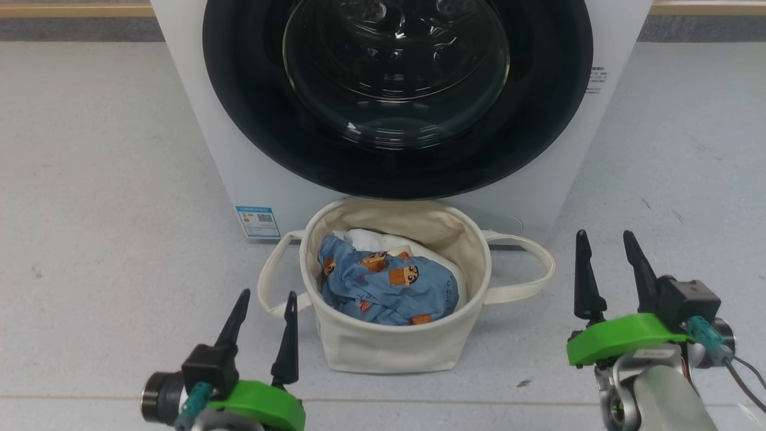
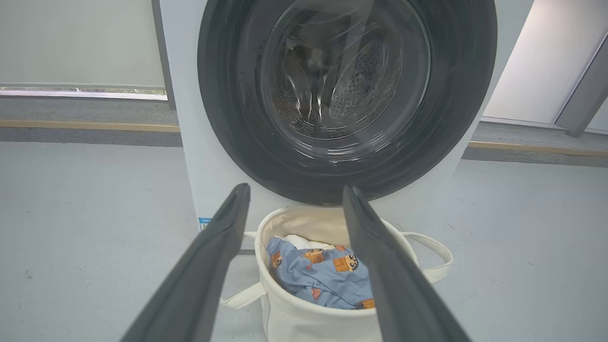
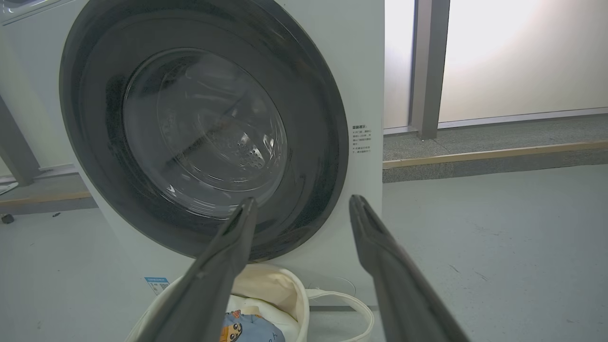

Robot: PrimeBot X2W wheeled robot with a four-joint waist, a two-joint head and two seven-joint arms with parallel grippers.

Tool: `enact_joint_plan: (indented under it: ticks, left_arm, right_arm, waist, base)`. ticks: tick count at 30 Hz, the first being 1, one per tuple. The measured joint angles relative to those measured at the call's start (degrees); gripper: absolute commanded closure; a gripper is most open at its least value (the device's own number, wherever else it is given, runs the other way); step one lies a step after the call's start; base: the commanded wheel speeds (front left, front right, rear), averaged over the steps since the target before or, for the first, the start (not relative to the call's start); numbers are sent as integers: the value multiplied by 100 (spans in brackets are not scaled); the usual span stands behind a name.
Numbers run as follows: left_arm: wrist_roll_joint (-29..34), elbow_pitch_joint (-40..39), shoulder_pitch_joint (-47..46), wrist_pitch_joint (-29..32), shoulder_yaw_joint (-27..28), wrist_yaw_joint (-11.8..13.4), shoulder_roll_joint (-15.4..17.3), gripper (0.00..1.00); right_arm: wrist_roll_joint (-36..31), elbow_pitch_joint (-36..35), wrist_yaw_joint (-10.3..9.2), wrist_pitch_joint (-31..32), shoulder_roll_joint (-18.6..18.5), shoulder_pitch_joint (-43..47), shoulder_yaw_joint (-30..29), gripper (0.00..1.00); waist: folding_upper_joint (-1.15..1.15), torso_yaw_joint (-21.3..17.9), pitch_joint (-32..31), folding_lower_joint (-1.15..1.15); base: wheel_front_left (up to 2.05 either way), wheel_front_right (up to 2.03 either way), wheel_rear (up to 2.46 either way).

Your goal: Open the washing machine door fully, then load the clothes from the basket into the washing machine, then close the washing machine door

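Left gripper (image 1: 268,293) and right gripper (image 1: 604,233), spread wide, flank the basket (image 1: 389,350) of clothes (image 1: 389,287).

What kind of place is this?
Probably a lab or test room set up for laundry, not a home: the washing machine stands on a wide grey floor, a basket of clothes before it, frosted wall panels behind.

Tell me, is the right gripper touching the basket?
Apart. The head view shows bare floor between the right gripper and the handle of the basket.

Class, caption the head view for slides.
Open left gripper and right gripper flank basket of clothes before shut washing machine door.
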Motion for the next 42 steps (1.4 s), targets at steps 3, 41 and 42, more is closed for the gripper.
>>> enact_joint_plan:
  ticks: [3, 41, 42]
  left_arm:
    - [190, 35, -15, 0, -57, 20, 3, 0]
    - [394, 93, -78, 0, -169, -232, -18, 0]
    - [394, 93, -78, 0, -169, -232, -18, 0]
  right_arm:
    - [0, 2, 0, 0, -1, 0, 1, 0]
    - [37, 25, 0, 0, -20, -7, 40, 0]
    - [37, 25, 0, 0, -20, -7, 40, 0]
  waist:
    - [0, 1, 5, 0]
    - [0, 36, 60, 2]
    - [0, 36, 60, 2]
  base:
    - [0, 37, -37]
    - [107, 91, -198]
    - [24, 101, -125]
